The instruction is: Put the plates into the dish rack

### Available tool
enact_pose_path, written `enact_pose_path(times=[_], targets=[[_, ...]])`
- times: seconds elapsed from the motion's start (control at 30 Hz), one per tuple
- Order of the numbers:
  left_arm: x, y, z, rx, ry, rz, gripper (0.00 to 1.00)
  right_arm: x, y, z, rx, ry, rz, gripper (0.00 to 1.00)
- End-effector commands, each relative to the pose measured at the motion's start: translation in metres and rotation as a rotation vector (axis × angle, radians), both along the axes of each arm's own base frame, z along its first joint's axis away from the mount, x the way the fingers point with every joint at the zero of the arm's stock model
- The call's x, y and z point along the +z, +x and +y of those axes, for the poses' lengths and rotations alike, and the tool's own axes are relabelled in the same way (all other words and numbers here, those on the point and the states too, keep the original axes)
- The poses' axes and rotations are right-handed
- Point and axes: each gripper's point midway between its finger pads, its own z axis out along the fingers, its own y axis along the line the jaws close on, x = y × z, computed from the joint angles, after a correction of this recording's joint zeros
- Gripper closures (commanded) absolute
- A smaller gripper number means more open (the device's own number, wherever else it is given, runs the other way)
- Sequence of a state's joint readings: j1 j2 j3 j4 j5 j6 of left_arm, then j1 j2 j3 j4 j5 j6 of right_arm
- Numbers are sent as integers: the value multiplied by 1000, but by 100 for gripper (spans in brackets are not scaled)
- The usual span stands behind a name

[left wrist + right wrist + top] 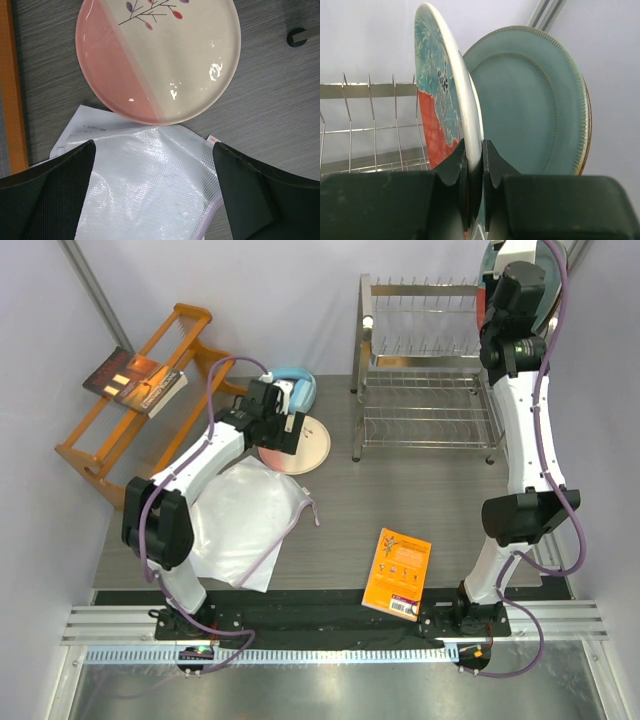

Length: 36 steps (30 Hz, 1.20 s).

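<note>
Right claw (475, 165) clamped on the lower rim of the teal-and-red plate (437, 100), which is standing on edge in the far right end of the dish rack (420, 286), just beside the upright grey-green plate (530, 100). The hold is thin, so the plate may pivot, strike its neighbour, or miss a slot if shifted. Left claw (155, 170), jaws apart, hangs over the pink-and-cream plate (160, 55), which lies flat on the worktop (400, 490). The mesh pouch (245, 520) at the plate's near edge may snag in a grasp.
</note>
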<state>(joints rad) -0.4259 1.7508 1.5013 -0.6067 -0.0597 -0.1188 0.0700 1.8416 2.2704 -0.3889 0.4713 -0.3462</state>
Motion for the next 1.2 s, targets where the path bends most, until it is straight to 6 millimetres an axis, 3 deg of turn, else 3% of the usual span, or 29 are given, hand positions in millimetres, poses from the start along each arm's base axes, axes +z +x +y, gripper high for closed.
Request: enact_pose_path(times=[0.0,0.2,0.23,0.27,0.37,0.4,0.53,0.67,0.83,1.03,1.13,1.17], targets=[[7,7,-6,-6,-27,-32,1,99,-42,4,23,11,-311,99],[4,7,-4,1,-19,-32,1,85,-34,7,35,5,-273,99],[4,8,-2,3,-11,-41,1,84,-35,8,41,11,-272,95],[3,12,4,31,17,-55,1,83,-33,12,69,8,-268,78],[4,23,14,55,67,-92,1,91,-42,15,86,16,-285,41],[5,29,13,45,68,-109,0,97,-47,13,81,17,-299,38],[8,39,11,5,85,-147,1,115,-66,16,102,0,-335,34],[0,36,11,26,85,-97,0,138,-89,12,92,4,-402,33],[-16,28,36,145,77,-27,0,159,-115,11,99,34,-479,33],[-35,18,39,170,44,14,7,127,-112,33,228,143,-422,36],[-46,26,46,204,35,21,11,99,-114,54,338,244,-338,39],[-56,28,45,200,28,43,17,85,-117,77,463,244,-281,40]])
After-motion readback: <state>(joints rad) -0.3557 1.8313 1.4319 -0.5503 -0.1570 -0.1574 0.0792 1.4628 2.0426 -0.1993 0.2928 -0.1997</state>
